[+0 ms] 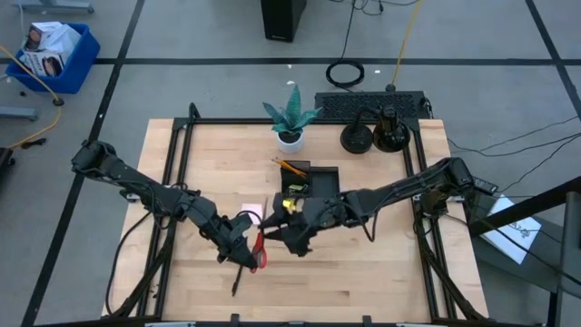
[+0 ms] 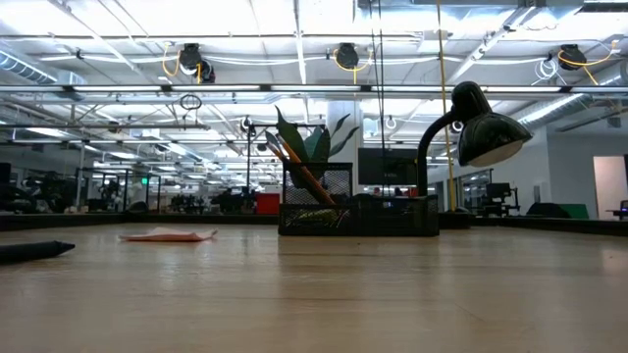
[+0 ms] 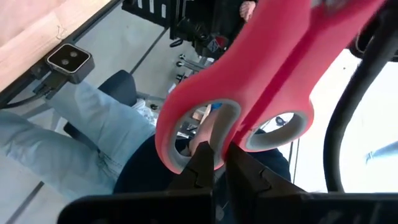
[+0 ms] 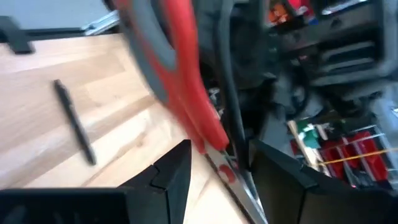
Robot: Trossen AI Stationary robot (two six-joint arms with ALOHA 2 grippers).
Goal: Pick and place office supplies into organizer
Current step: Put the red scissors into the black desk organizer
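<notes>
Red-handled scissors (image 1: 259, 249) hang over the table's middle, with my left gripper (image 1: 247, 238) shut on their handle end. My right gripper (image 1: 289, 238) stands open just to their right; in its wrist view the scissors (image 4: 186, 93) run between its two fingers (image 4: 177, 171). The black organizer (image 1: 310, 182) stands behind them with orange pencils (image 1: 292, 167) upright in one compartment. A pink sticky-note pad (image 1: 251, 212) lies flat left of the organizer, and a black pen (image 1: 238, 282) lies near the front edge. Neither gripper shows in the low view. My left gripper pinches the rim of one finger loop (image 3: 217, 140) of the scissors' red handle, where the two loops meet, between its two fingers (image 3: 202, 165). It comes roughly level from the table's left. The scissors are lifted clear of the table. My right gripper has the blade end (image 4: 230, 174) between its fingers; whether it touches, I cannot tell.
A potted plant (image 1: 290, 118) stands behind the organizer, with a black desk lamp and a keyboard (image 1: 368, 104) at the far right. A black frame (image 1: 182, 154) runs along the table's sides. Bare wood lies right of the grippers.
</notes>
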